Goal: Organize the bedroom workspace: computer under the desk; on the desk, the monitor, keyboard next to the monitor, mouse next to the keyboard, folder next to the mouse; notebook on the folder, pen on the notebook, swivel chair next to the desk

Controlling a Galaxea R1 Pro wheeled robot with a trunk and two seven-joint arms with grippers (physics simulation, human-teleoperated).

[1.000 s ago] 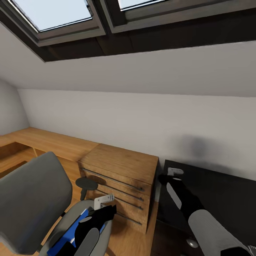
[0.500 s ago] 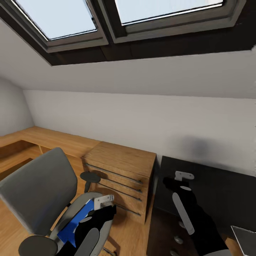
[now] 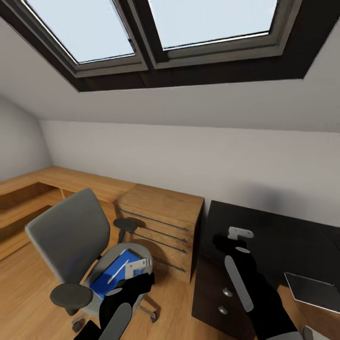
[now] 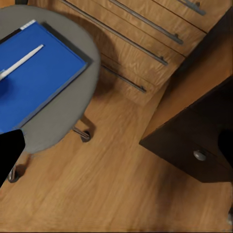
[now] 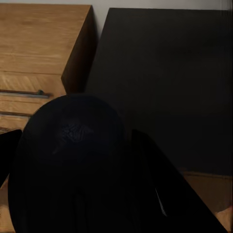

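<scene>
Overhead skylights — sloped ceiling, wood floor

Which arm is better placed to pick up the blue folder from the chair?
Left. The left tool hangs right beside the folder on the swivel chair seat, while the right tool is over the black cabinet, farther off.

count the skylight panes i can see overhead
2, both set in the sloped ceiling in the head view: the left pane sits above the swivel chair, the right pane above the black cabinet. Both run past the picture's top edge, so more may be hidden.
</scene>
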